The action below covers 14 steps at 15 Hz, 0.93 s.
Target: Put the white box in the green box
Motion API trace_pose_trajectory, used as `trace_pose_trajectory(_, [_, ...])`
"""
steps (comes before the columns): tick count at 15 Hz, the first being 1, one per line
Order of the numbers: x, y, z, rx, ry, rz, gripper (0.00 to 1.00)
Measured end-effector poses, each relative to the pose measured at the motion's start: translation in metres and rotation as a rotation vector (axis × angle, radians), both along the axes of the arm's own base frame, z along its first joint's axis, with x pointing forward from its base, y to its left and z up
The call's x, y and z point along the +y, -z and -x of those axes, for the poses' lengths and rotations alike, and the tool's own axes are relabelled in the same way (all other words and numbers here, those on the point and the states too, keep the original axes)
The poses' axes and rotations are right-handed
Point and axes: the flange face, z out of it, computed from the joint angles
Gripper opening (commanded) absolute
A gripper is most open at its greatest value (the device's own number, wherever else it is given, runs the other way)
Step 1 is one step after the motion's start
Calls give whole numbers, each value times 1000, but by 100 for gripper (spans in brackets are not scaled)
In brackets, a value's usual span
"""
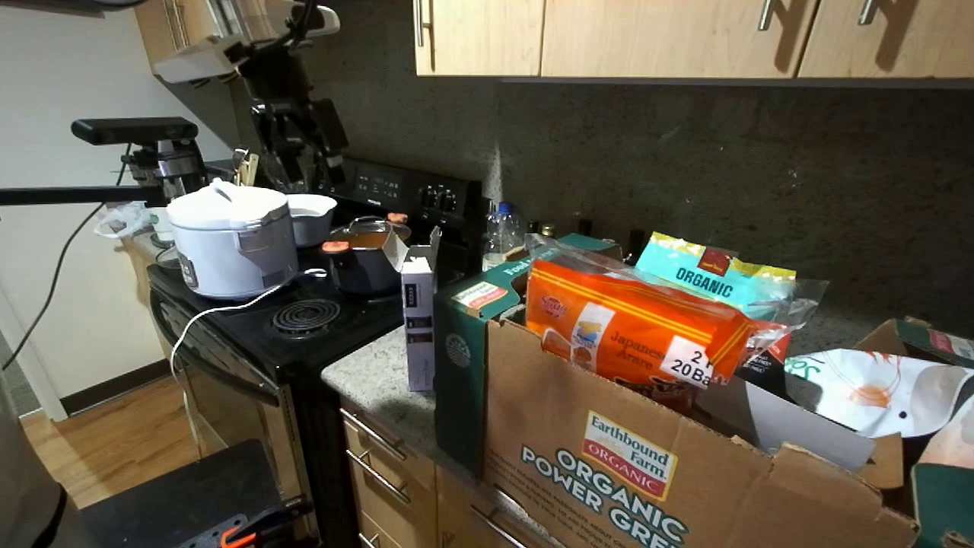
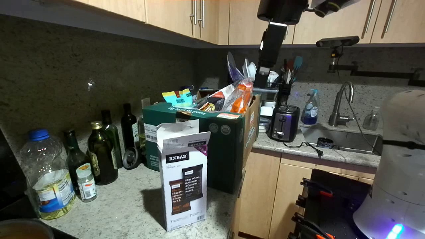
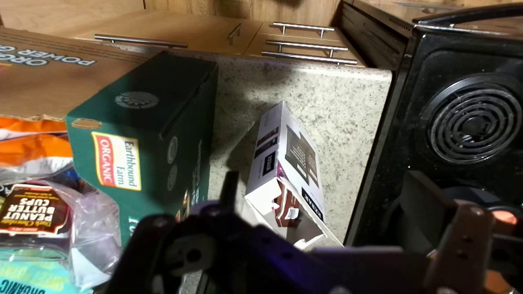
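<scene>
The white box, a tall slim RXBAR carton, stands upright on the counter with its top flaps open. It also shows in an exterior view and in the wrist view, where a brown wrapped bar lies inside. The green box stands beside it; its green end joins a brown cardboard side printed "ORGANIC". Snack bags fill its open top. The green box also shows in the wrist view. My gripper is open, with nothing between its fingers, and hangs above and apart from the white box.
The black stove adjoins the counter and bears a white cooker pot and a dark pot. Several bottles stand along the back wall. Upper cabinets overhang the counter. A toaster stands beyond the green box.
</scene>
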Motion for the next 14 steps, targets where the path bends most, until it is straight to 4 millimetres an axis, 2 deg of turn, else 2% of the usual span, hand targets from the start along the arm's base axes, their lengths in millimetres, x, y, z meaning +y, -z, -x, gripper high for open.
trace_pose_trajectory(5, [16,8,-14,28,-75,32,100])
trace_pose_trajectory(14, [49,35,-62,102,-339,69,100])
